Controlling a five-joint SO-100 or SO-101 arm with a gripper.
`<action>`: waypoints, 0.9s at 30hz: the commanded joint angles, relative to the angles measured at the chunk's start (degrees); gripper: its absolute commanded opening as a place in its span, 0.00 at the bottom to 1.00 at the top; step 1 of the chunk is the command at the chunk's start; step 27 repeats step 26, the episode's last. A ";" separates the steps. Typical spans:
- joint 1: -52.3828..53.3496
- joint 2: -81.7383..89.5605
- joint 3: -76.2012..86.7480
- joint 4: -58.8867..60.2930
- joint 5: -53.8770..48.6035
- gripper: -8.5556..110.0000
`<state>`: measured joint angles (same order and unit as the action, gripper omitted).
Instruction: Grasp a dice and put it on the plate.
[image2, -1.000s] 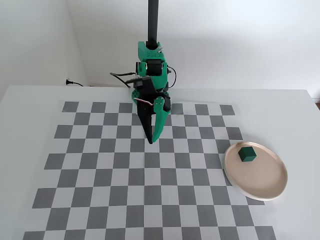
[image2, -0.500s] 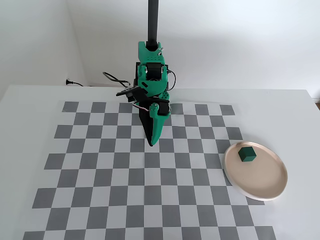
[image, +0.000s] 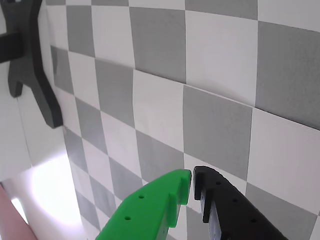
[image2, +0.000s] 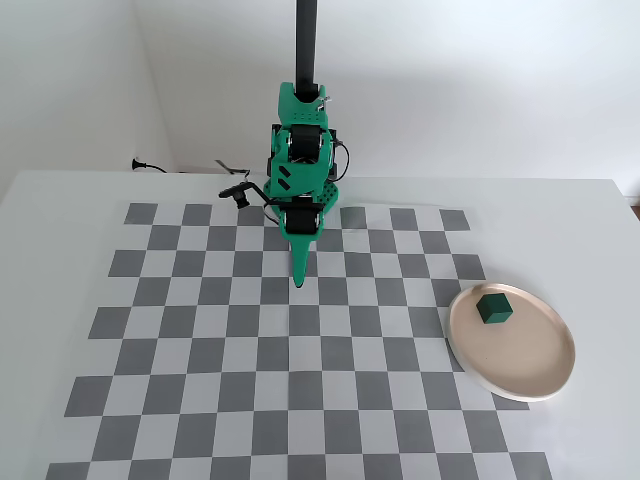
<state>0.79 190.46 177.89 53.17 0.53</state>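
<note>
In the fixed view the small dark green dice (image2: 495, 308) lies on the beige-pink plate (image2: 530, 370), at the plate's far left part, at the right side of the checkered mat. My gripper (image2: 299, 282) hangs over the mat's middle back, well left of the plate, pointing down at a steep slant. In the wrist view the gripper (image: 192, 181) shows a green finger and a black finger almost touching, with nothing between them. The dice does not show in the wrist view. A pink sliver at that view's bottom left corner is not the plate.
The grey and white checkered mat (image2: 200, 330) covers the white table. A black stand base (image: 35, 75) sits at the wrist view's upper left. A black pole (image2: 306, 40) rises behind the arm, with cables (image2: 235, 190) at the table's back.
</note>
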 joint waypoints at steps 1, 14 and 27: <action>-0.18 0.70 -0.62 0.35 0.09 0.04; -0.18 0.70 -0.62 0.35 0.09 0.04; -0.18 0.70 -0.62 0.35 0.09 0.04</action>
